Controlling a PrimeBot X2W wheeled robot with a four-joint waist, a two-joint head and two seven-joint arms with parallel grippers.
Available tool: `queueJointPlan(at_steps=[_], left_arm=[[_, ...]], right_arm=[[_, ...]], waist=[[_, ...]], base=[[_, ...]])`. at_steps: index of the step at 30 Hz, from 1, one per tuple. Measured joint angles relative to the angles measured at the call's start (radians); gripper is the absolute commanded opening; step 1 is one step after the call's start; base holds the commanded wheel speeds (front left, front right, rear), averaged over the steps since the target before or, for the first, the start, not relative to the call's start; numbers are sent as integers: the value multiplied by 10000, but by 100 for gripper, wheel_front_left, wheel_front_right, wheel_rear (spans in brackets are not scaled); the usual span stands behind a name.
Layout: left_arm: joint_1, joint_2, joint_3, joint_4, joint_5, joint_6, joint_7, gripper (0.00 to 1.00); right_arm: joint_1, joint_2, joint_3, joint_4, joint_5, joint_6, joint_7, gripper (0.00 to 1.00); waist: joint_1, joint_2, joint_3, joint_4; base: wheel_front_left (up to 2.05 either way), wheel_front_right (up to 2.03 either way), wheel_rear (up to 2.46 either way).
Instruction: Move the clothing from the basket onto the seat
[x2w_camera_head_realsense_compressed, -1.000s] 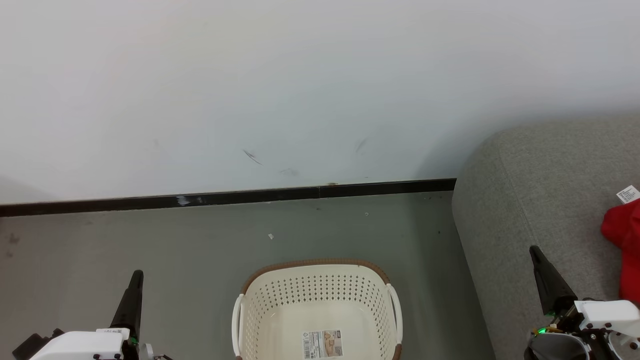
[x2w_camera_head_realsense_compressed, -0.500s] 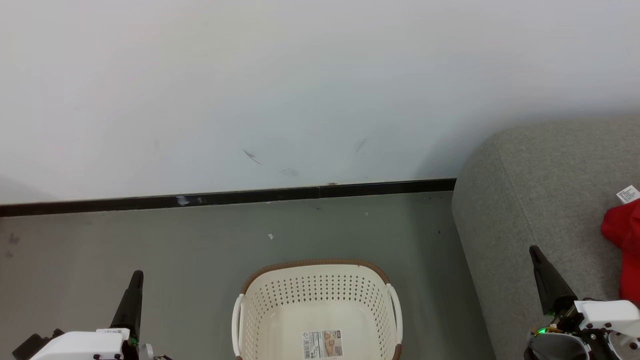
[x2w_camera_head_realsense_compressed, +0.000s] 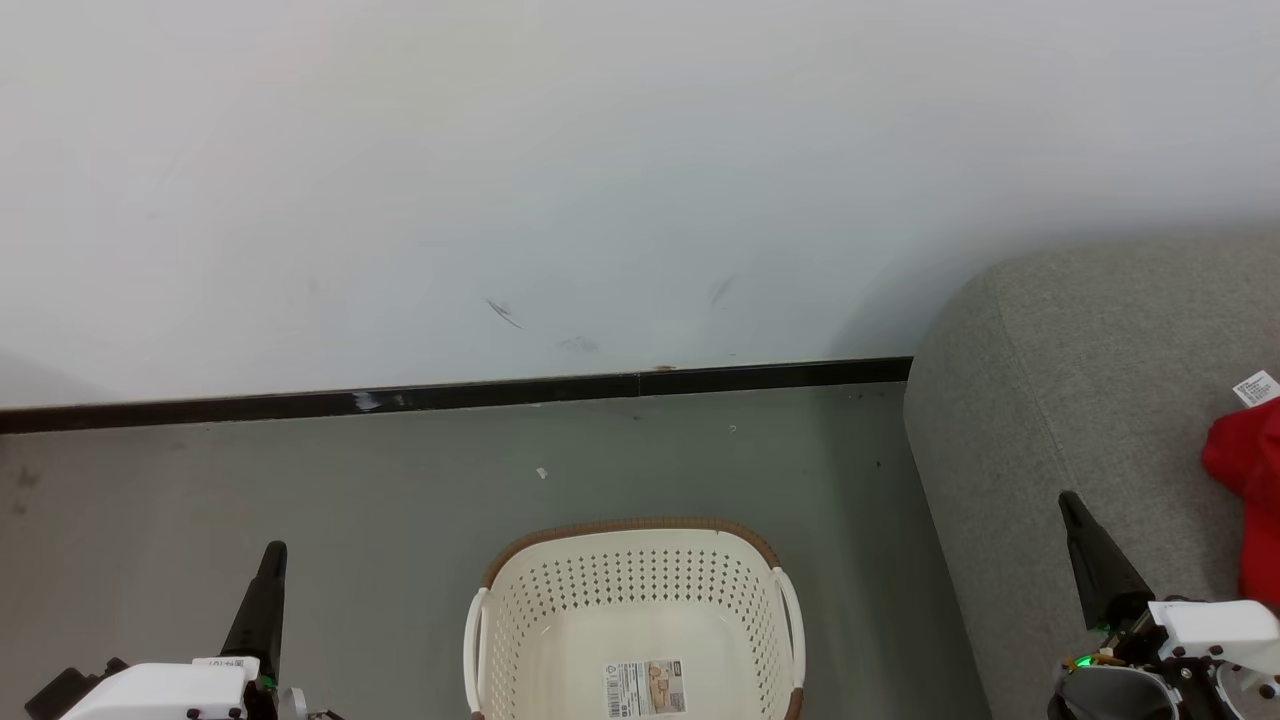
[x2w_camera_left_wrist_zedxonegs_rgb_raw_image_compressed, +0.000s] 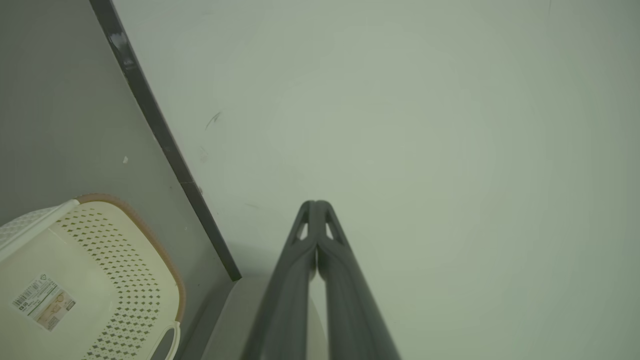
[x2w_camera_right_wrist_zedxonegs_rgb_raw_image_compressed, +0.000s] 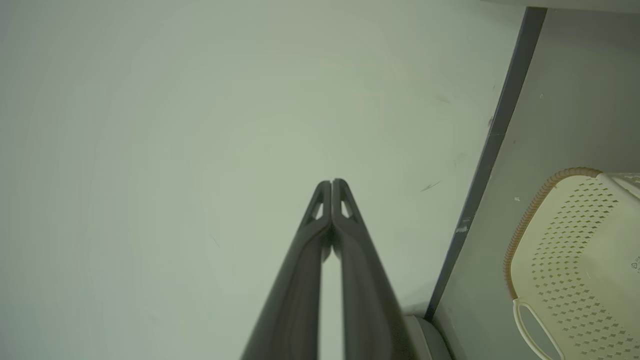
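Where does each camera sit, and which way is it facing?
Head view: on the head, looking down at basket, seat, clothing; left end effector, right end effector at bottom corners.
Left wrist view: on left wrist, along its shut fingers toward the wall.
Right wrist view: on right wrist, likewise facing the wall.
Shared: both wrist views catch the basket and baseboard.
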Motion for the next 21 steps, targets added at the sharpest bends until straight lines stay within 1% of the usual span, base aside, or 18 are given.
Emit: queueJointPlan(at_steps=[21], left_arm=[[0,-2,4,6,0,0,0,0]], right_arm=[[0,0,6,0,0,0,-2,0]], waist=[[0,0,0,0]], base=[[0,0,0]])
